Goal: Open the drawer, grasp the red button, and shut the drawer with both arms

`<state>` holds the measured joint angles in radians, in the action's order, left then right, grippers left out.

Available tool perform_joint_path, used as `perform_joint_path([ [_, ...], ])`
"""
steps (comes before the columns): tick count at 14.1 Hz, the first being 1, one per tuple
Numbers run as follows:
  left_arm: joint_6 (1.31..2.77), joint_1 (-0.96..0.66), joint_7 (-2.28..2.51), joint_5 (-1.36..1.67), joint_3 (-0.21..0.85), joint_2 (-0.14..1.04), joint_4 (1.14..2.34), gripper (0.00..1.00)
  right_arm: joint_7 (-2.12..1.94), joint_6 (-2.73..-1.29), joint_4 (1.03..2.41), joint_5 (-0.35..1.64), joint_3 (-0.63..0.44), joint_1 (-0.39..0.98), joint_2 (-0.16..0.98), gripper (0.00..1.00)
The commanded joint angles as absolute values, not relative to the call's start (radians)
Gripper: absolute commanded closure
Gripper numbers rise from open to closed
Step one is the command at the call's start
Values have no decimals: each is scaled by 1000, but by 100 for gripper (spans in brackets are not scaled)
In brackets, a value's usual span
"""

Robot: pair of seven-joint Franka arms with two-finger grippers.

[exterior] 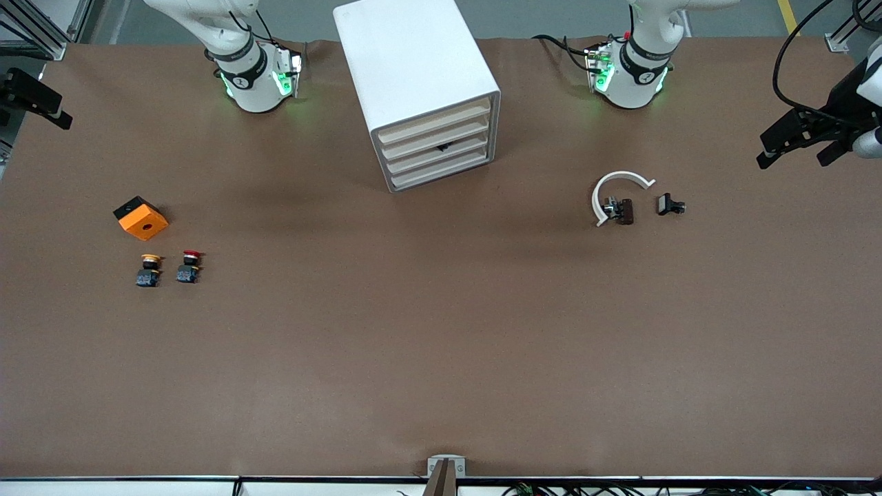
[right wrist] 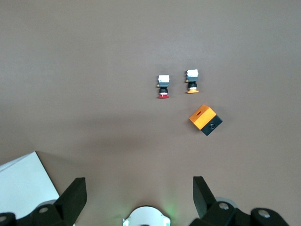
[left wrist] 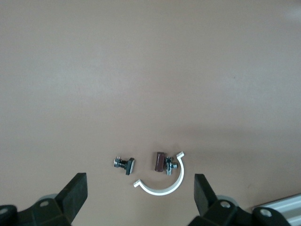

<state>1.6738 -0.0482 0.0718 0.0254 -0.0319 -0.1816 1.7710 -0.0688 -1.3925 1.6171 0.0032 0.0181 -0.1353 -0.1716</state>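
The button (exterior: pixel 189 266) with the red cap lies on the table toward the right arm's end, and it also shows in the right wrist view (right wrist: pixel 163 87). The white drawer cabinet (exterior: pixel 413 89) stands between the two arm bases. All its drawers are shut, and one has a small black handle (exterior: pixel 443 147). My right gripper (right wrist: pixel 138 197) is open and empty, held high above the table, far from the button. My left gripper (left wrist: pixel 140 195) is open and empty, high over a white clip (left wrist: pixel 164 181) at the left arm's end.
A yellow-capped button (exterior: pixel 148 270) lies beside the red one. An orange cube with a black side (exterior: pixel 141 218) sits farther from the front camera than both. The white clip (exterior: pixel 615 193), a brown part (exterior: pixel 623 211) and a small black part (exterior: pixel 670 204) lie toward the left arm's end.
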Motion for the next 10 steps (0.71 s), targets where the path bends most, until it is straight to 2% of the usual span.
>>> perform_joint_path([
  [1, 1617, -54, 61, 6, -37, -143, 1691, 0, -113, -1401, 1628, -12, 34, -167, -186, 0],
  [10, 1589, -54, 55, 14, -37, -133, 1672, 0, -117, -1436, 1628, 5, 28, -169, -186, 0],
])
